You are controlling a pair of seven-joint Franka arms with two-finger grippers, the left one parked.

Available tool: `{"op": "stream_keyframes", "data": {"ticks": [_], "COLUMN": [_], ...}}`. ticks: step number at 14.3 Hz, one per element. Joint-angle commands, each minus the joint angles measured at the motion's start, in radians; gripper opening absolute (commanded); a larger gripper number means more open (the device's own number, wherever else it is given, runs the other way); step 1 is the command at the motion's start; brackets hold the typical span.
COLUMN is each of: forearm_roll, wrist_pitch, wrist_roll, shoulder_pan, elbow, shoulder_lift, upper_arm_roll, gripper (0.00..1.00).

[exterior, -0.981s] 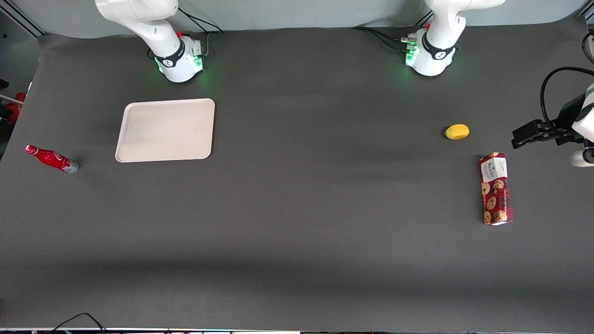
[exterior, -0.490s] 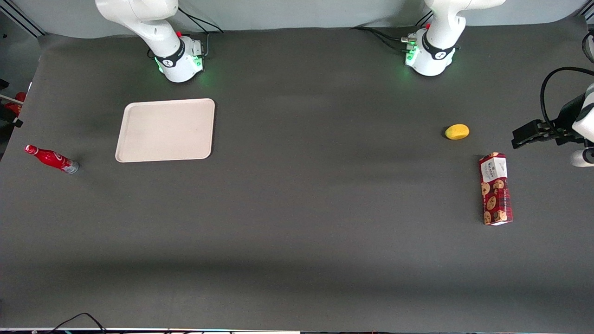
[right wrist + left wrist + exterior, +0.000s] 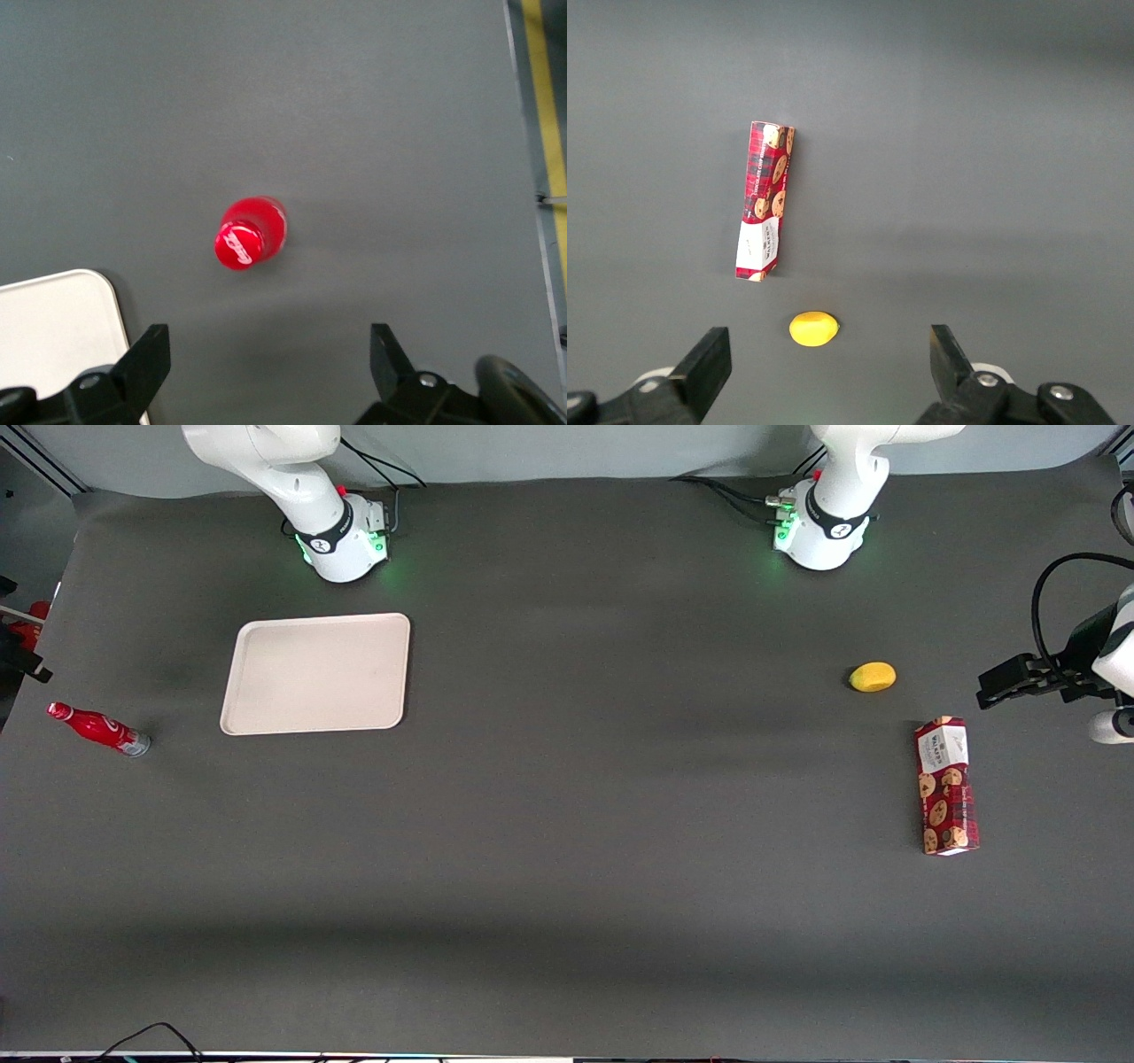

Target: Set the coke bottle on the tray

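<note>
The bottle (image 3: 250, 234) stands upright on the table (image 3: 567, 824), beside the tray (image 3: 316, 674). The gripper (image 3: 266, 372) hangs above it, 2 fingers (image 3: 146, 359) spread, likely lining up a top-down grasp.

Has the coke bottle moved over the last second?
No. The coke bottle stands where it did relative to the tray, on the table beside it. The open end effector hovers above the bottle.

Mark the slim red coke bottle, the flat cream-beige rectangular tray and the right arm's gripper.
Slim red coke bottle (image 3: 241, 246): right wrist view, on its red cap.
Flat cream-beige rectangular tray (image 3: 317, 674): front view, on its bare floor.
Gripper (image 3: 270, 354): right wrist view, above the bottle, open, midway between fingertips.
</note>
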Motion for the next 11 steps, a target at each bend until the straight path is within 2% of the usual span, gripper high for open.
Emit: {"op": "stream_keyframes", "data": {"ticks": [1,4,11], "forearm_roll": [0.105,0.152,0.255], "wrist_pitch": [0.005,0.008,0.021], "wrist_roll": [-0.075,-0.144,-0.184], "shoulder_pan": [0.010,0.005,0.005], "elbow": [0.033,0.073,0.089], "shoulder_lift": [0.089,0.158,0.245], "upper_arm_roll": [-0.002,-0.002,-0.001], "gripper": [1.00,1.00,1.00]}}
